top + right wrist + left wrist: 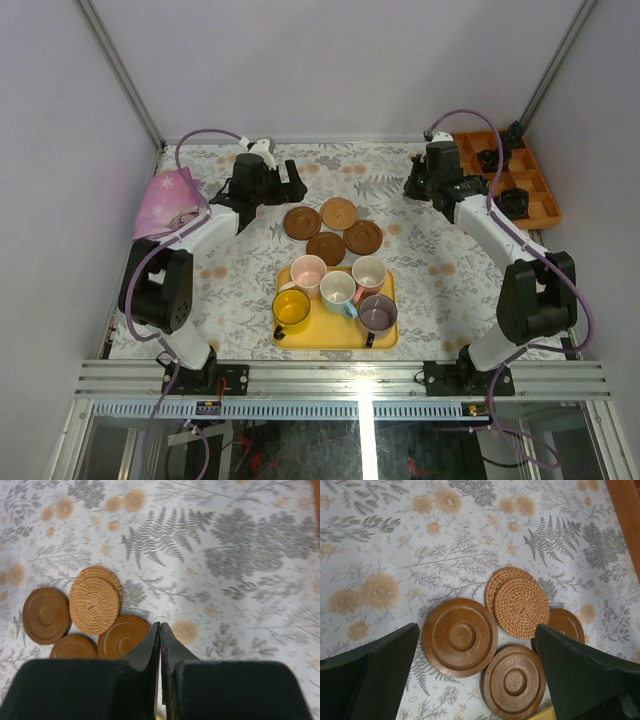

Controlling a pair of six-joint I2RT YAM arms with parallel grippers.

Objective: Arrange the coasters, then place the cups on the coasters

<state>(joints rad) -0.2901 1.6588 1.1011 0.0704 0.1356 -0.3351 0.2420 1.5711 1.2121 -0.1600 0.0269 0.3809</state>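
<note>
Left hand (pixel 476 630) spread wide, far-left of coasters (pixel 326 247) clustered mid-surface (pixel 440 270), just far of tray (pixel 340 335); two woven ones overlapped. Right hand (pixel 160 627) pressed together, empty, far-right of cluster. Five cups (pixel 338 288) bunched on tray, near centre.

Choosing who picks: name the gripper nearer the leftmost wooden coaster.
Left. The left gripper is close, just beyond the leftmost wooden coaster; the right gripper is far off to its right.
</note>
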